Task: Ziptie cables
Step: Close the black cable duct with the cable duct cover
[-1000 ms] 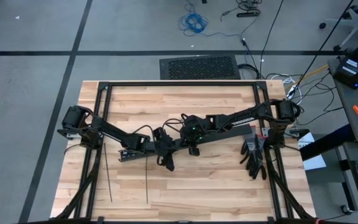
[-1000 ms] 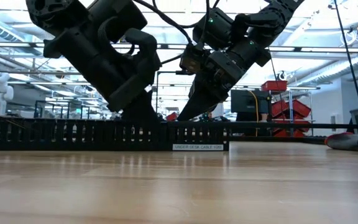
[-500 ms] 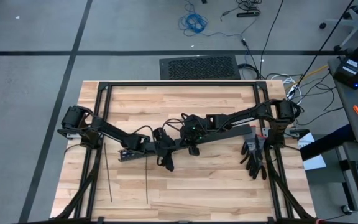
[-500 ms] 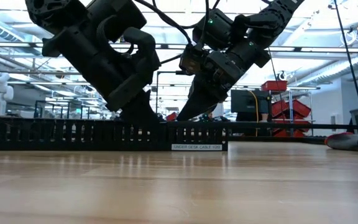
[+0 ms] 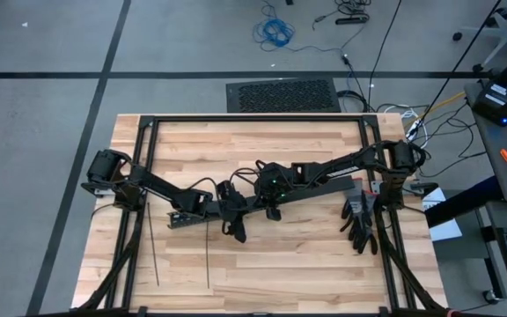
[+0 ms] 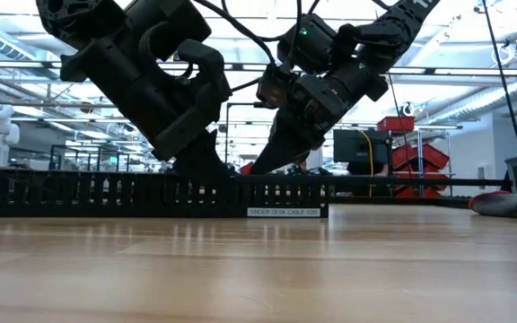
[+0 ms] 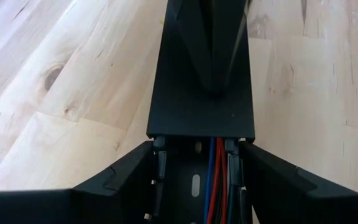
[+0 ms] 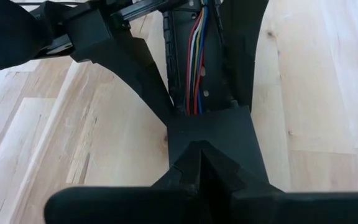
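Two grippers meet over a black slotted duct [image 6: 106, 193] at mid-frame. The left gripper [image 7: 194, 180] straddles the duct, fingers apart on either side; the right gripper [image 8: 201, 163], fingers together, presses on the duct's flat cover [image 7: 201, 106]. The cables [image 8: 196, 59] lie inside the duct, seemingly untied. Zipties [image 5: 153, 251] lie untouched lower left on the wooden table [image 5: 306, 264]. Beyond, grey floor and workshop shelving.
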You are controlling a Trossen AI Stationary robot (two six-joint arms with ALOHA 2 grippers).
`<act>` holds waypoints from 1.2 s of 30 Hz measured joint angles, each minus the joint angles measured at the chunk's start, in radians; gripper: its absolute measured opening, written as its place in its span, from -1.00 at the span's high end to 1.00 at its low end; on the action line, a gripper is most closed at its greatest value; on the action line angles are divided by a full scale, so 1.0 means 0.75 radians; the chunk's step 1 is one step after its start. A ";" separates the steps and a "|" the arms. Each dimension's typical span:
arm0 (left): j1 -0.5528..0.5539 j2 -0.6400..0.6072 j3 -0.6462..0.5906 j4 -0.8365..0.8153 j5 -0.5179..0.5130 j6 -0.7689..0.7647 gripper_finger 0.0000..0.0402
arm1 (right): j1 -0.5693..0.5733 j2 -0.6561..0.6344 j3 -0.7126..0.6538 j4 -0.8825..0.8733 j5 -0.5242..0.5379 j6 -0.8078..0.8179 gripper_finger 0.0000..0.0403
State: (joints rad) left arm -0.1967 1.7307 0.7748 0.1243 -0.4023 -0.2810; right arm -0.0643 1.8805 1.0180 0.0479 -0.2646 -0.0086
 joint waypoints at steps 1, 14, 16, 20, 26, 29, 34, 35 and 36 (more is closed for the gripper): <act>0.000 0.000 0.000 0.001 0.000 0.000 -0.12 | 0.000 0.000 0.000 0.009 -0.001 0.000 1.00; -0.001 -0.003 -0.004 -0.003 -0.007 0.000 -0.12 | -0.001 0.128 0.109 0.018 -0.070 -0.033 1.00; -0.001 -0.011 -0.004 -0.010 0.000 0.000 -0.12 | -0.001 0.122 0.109 0.012 -0.065 -0.035 1.00; 0.001 -0.023 -0.003 -0.027 0.014 0.001 -0.19 | 0.000 0.122 0.110 0.000 -0.063 -0.039 1.00; 0.002 -0.057 0.004 -0.151 0.041 -0.003 -0.43 | 0.001 0.122 0.111 -0.001 -0.059 -0.039 1.00; 0.002 -0.098 0.035 -0.275 0.060 -0.003 -0.51 | 0.001 0.122 0.111 -0.002 -0.059 -0.039 1.00; 0.003 -0.164 0.064 -0.442 0.056 -0.022 -0.55 | 0.001 0.122 0.111 -0.002 -0.059 -0.039 1.00; 0.003 -0.166 0.060 -0.440 0.055 -0.024 -0.55 | 0.001 0.122 0.111 -0.001 -0.059 -0.039 1.00; 0.003 -0.166 0.052 -0.430 0.053 -0.027 -0.55 | 0.001 0.122 0.111 -0.001 -0.059 -0.039 1.00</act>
State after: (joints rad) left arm -0.1944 1.6062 0.8139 -0.1981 -0.3624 -0.3009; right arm -0.0635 1.9717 1.1011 0.0469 -0.3088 -0.0376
